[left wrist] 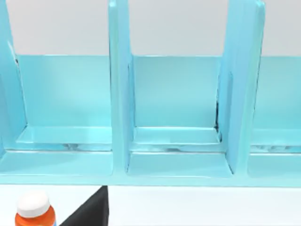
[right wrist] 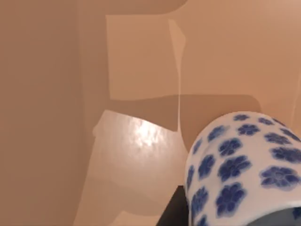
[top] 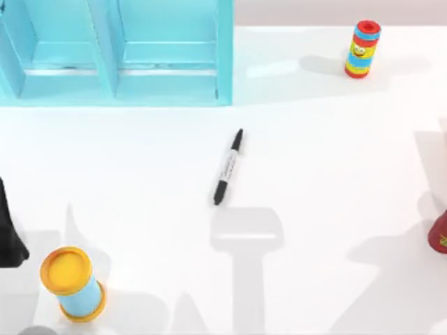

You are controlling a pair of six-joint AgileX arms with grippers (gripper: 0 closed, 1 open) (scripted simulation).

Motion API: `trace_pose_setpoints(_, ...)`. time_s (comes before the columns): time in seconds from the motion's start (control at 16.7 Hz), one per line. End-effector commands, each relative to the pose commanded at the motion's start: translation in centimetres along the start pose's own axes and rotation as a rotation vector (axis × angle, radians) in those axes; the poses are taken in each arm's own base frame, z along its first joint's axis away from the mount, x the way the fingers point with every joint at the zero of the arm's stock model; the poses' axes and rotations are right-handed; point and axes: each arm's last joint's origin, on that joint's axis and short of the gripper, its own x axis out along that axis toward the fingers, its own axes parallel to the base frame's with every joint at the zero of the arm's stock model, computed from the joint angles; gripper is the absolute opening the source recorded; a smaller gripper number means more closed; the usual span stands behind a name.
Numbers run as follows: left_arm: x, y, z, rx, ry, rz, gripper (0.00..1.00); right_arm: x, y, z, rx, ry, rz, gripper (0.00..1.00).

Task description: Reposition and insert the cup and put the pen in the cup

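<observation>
The white rounded ceramic cup with blue flowers (right wrist: 237,165) rides close against the right wrist camera, apparently carried for repositioning though the grip cannot be told, while the slim black label-barrelled pen (top: 228,167) lies waiting just below the light-blue compartment shelf (top: 223,63).

pen (top: 228,166) label print too small to read, no other text

The pen (top: 228,167) lies mid-table, the shelf unit (top: 115,52) behind it to the left.
</observation>
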Motion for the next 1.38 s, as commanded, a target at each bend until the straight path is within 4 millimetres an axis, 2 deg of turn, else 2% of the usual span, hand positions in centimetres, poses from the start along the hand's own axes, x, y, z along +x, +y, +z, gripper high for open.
trace_pose_setpoints(0.24,0.0,0.0,0.0,0.0,0.0,0.0,1.0,-0.1,0.1,0.0,0.001,-0.002,-0.001,0.0)
trace_pose_setpoints(0.42,0.0,0.0,0.0,0.0,0.0,0.0,1.0,-1.9,1.8,0.9,0.006,0.001,0.002,0.0)
trace_pose_setpoints(0.66,0.0,0.0,0.0,0.0,0.0,0.0,1.0,-7.5,7.2,2.0,0.01,0.006,0.003,0.0)
trace_pose_setpoints(0.84,0.0,0.0,0.0,0.0,0.0,0.0,1.0,-12.3,11.8,1.2,0.007,-0.001,-0.001,0.0)
trace_pose_setpoints(0.96,0.0,0.0,0.0,0.0,0.0,0.0,1.0,-14.3,14.1,0.4,0.002,-0.003,-0.001,0.0)
trace_pose_setpoints(1.08,0.0,0.0,0.0,0.0,0.0,0.0,1.0,-15.0,15.0,0.0,0.001,-0.002,-0.001,0.0)
trace_pose_setpoints(1.38,0.0,0.0,0.0,0.0,0.0,0.0,1.0,-14.8,15.0,0.1,0.005,0.001,0.001,0.0)
